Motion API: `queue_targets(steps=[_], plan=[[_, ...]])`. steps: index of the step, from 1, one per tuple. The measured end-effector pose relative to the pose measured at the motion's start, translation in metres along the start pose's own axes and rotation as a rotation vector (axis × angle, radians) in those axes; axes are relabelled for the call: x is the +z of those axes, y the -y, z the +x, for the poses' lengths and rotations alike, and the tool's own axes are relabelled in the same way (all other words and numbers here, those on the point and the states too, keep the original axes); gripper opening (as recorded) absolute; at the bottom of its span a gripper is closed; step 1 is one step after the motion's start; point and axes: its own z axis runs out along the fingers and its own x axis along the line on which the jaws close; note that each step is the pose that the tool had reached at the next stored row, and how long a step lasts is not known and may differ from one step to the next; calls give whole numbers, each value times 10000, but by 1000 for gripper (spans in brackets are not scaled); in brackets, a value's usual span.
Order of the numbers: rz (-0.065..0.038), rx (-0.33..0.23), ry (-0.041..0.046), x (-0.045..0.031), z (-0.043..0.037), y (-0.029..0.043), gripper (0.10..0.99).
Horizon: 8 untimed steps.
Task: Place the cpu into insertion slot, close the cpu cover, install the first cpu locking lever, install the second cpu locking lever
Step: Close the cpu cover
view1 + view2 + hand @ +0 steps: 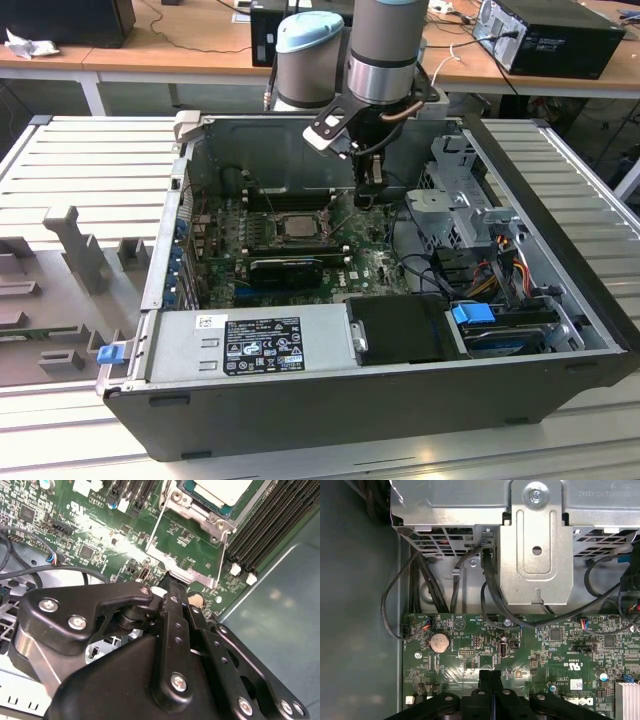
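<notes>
The cpu (298,225) (220,489) lies flat in the insertion slot (277,230) on the green motherboard, its pale metal top facing up. The silvery cpu cover (199,513) lies around the chip. Two thin wire locking levers (154,530) (222,560) stick up and out from the socket. My black gripper (368,192) (170,586) (490,676) hangs low inside the case, just off the socket's side on the exterior view's right. Its fingers are pressed together, with nothing visible between them, and their tips are close above the board near the socket's silvery plate (176,562).
The open case wall (300,150) stands behind the socket. A metal drive cage (460,200) (535,555) with black cables (490,595) sits beside the gripper. Black memory slots (270,520), a coin battery (439,641) and a power supply (260,340) are also there.
</notes>
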Motion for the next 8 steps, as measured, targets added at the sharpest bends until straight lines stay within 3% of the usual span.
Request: queue_targets(steps=[8], plan=[[0, 1, -2, -3, 0, 71, 106]])
